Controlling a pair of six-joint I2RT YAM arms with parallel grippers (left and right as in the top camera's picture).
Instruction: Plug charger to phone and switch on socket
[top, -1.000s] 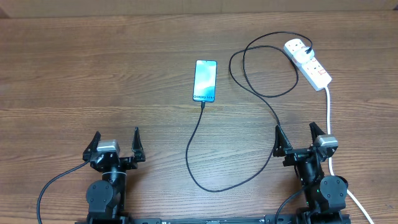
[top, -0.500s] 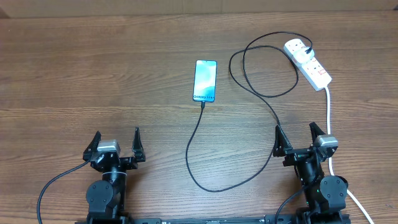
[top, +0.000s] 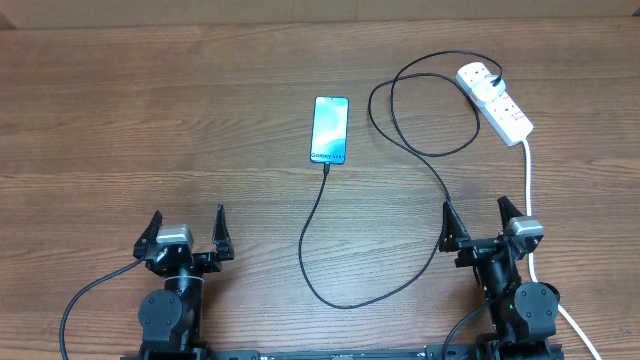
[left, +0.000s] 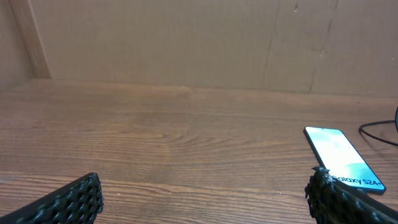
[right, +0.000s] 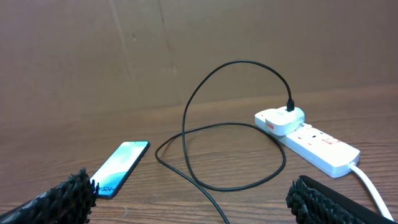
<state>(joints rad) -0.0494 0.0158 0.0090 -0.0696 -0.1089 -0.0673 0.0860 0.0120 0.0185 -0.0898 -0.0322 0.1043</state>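
The phone (top: 331, 129) lies screen up at the table's middle, its light screen reading "Galaxy S24+"; it also shows in the left wrist view (left: 341, 158) and the right wrist view (right: 120, 160). The charger's black cable (top: 330, 290) runs from the phone's near end, loops, and ends at a white plug on the socket (top: 497, 101), a white power strip at the far right, also in the right wrist view (right: 314, 141). My left gripper (top: 186, 232) and right gripper (top: 475, 222) are open and empty near the front edge, well away from the phone.
The socket's thick white cord (top: 529, 190) runs down the right side, close past my right arm. A brown cardboard wall (left: 186, 37) stands behind the wooden table (top: 150, 120).
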